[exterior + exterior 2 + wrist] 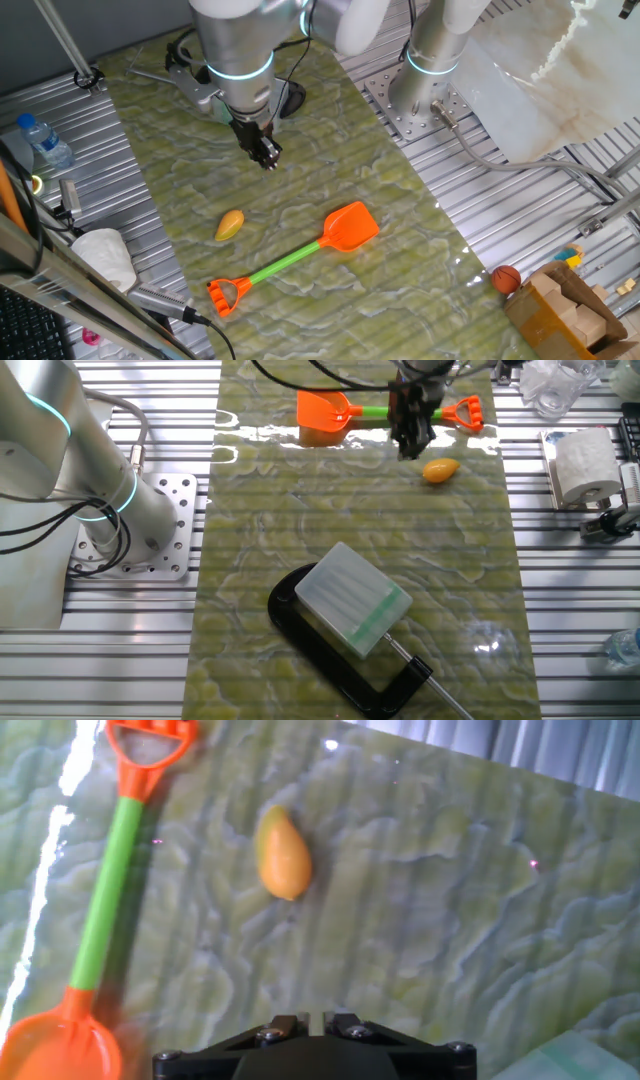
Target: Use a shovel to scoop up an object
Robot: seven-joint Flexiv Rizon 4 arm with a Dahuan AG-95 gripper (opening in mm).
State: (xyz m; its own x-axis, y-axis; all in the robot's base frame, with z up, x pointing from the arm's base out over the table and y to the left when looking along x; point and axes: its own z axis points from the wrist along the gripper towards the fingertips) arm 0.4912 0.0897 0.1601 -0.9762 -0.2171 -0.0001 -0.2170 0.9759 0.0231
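Note:
The shovel lies flat on the green mat with its orange blade (350, 227), green shaft (285, 262) and orange D-handle (228, 293). It also shows in the other fixed view (375, 412) and the hand view (105, 900). The yellow-orange oval object (230, 224) lies on the mat beside the shaft, apart from it, and shows in the other fixed view (440, 469) and the hand view (283, 855). My gripper (266, 155) hangs above the mat, behind both, with its fingers together and nothing held. It is also seen in the other fixed view (410, 445) and the hand view (315, 1020).
A black C-clamp holding a translucent box (350, 610) sits on the mat's far end. An orange-brown ball (506, 278) and wooden blocks (570, 310) lie off the mat. A water bottle (45, 140), a tissue roll (585, 465) and a second arm's base (435, 60) stand around.

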